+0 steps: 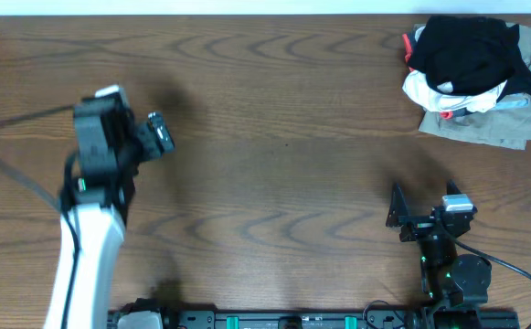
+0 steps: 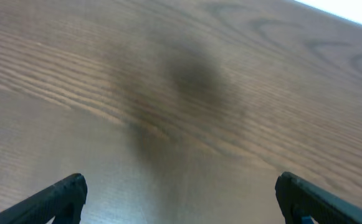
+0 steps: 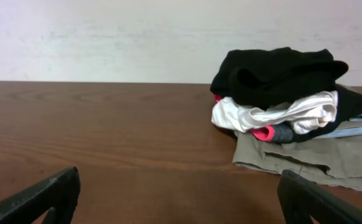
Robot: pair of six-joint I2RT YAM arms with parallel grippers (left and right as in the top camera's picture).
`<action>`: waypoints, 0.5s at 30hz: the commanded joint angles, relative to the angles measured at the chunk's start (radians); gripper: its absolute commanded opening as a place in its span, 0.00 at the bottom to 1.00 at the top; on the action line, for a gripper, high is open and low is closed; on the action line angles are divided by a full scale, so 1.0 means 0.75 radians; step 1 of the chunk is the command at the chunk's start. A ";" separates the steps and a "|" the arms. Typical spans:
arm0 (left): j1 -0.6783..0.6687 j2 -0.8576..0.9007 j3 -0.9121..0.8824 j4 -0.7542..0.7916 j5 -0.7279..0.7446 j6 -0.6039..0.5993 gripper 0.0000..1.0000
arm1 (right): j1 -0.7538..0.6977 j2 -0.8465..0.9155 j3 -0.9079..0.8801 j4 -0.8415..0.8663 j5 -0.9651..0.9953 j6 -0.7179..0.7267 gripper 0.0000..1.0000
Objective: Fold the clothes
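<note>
- The wooden table [image 1: 283, 137] is dark brown with a wavy grain. Most of it lies bare between the two arms.
- The table's far edge runs along the top of the overhead view, with a pale strip beyond it. From the right wrist, a plain pale wall [image 3: 106, 37] stands behind that edge.
- The only clutter is a heap of clothing in the far right corner, close to the far and right edges.
- The black garment [image 1: 466, 50] sits on top of that heap, crumpled into a soft mound rather than laid flat. Its longer side runs left to right, roughly along the far edge. No collar, sleeve or hem can be made out, so I cannot tell which way it points.
- Under it is a bunched white garment [image 1: 430, 91] with a bit of red trim showing. At the bottom lies a flatter khaki-grey garment [image 1: 484, 128], spreading out toward the near side.
- The left gripper [image 2: 181, 202] hangs over bare wood at the left of the table, well apart from the heap. Its jaws are spread wide with nothing between them, and a soft shadow falls on the wood beneath.
- The right gripper [image 1: 425, 206] sits near the front right, facing the heap across open tabletop. Its jaws are also fully apart and it holds nothing.
- A black cable [image 1: 9, 137] loops across the wood at the far left.
</note>
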 commanded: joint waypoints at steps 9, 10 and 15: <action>0.003 -0.672 -0.647 0.366 0.003 -0.013 0.98 | -0.012 -0.011 -0.003 -0.007 0.014 -0.017 0.99; 0.003 -0.728 -0.686 0.366 0.003 -0.013 0.98 | -0.012 -0.011 -0.003 -0.007 0.014 -0.017 0.99; 0.003 -0.961 -0.814 0.366 0.004 -0.013 0.98 | -0.012 -0.011 -0.003 -0.007 0.014 -0.017 0.99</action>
